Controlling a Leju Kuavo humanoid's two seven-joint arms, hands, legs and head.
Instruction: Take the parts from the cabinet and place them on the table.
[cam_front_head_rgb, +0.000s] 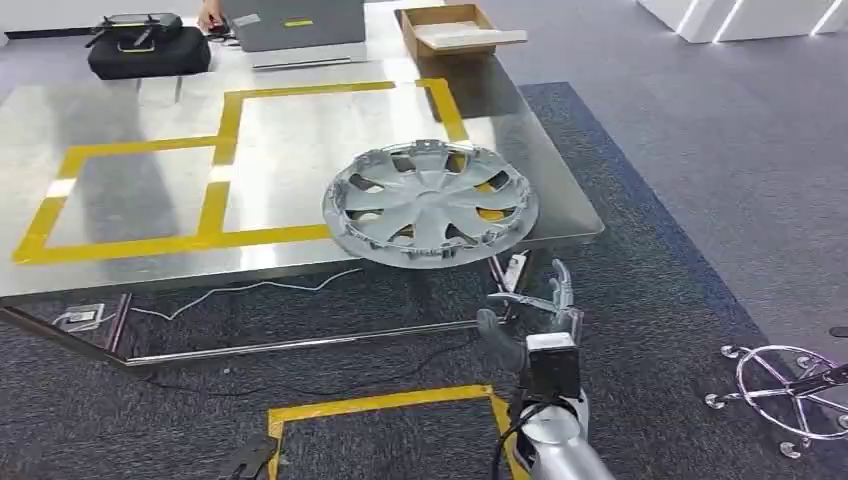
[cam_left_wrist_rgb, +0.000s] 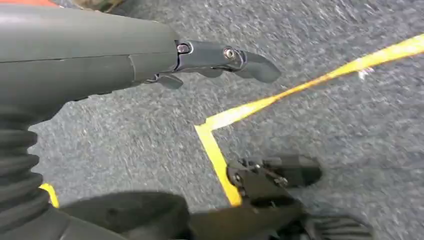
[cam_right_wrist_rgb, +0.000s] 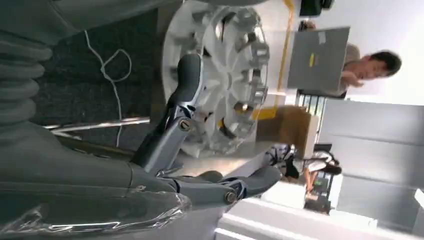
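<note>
Right robot hand (cam_front_head_rgb: 530, 318) open, fingers spread, lower centre, below desk edge | left robot hand (cam_left_wrist_rgb: 150, 60) empty, over carpet | grey plastic wheel cover (cam_front_head_rgb: 430, 203) on steel desk (cam_front_head_rgb: 150, 190), mid-frame, overhanging front edge

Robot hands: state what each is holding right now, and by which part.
Nothing is held. The right robot hand hangs open below the table edge, apart from the grey plastic wheel cover lying on the steel table. The left robot hand hangs empty over carpet.

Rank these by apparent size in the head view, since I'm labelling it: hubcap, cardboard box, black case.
1. hubcap, clearly largest, though nearest the camera.
2. black case and cardboard box: similar, both far back, so unranked.
</note>
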